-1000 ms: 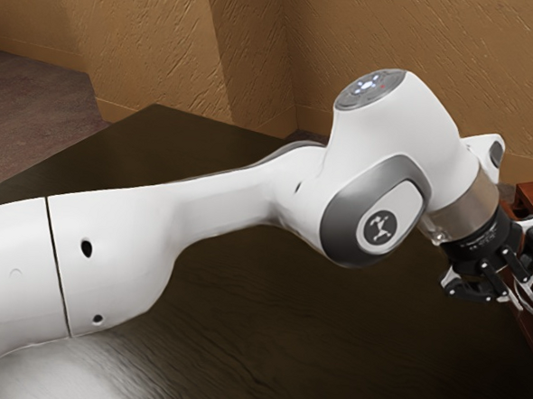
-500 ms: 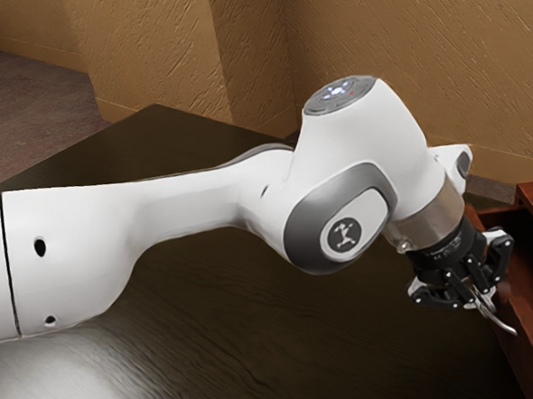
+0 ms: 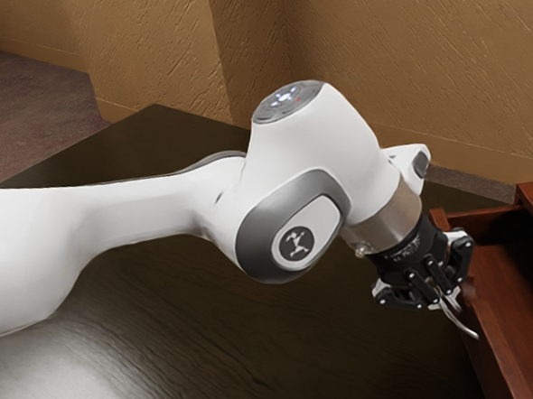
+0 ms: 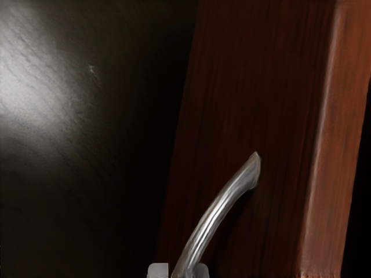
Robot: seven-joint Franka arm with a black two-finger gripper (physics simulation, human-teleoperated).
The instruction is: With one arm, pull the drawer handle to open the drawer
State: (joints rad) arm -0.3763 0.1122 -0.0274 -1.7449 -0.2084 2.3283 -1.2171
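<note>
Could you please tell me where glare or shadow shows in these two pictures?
Exterior view: a broad pale glare lies on the dark table below the arm, while the rest of its top stays dark. Wrist view: a softer sheen on the table beside the drawer, and a bright streak along the metal handle held in the jaws.

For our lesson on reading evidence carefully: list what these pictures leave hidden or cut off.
Drawer: exterior view's right and lower edges cut it off; its inside lies in shadow.
Handle: wrist view's edge cuts one end; in the exterior view the gripper covers part.
Arm: base beyond the exterior view's left edge.
</note>
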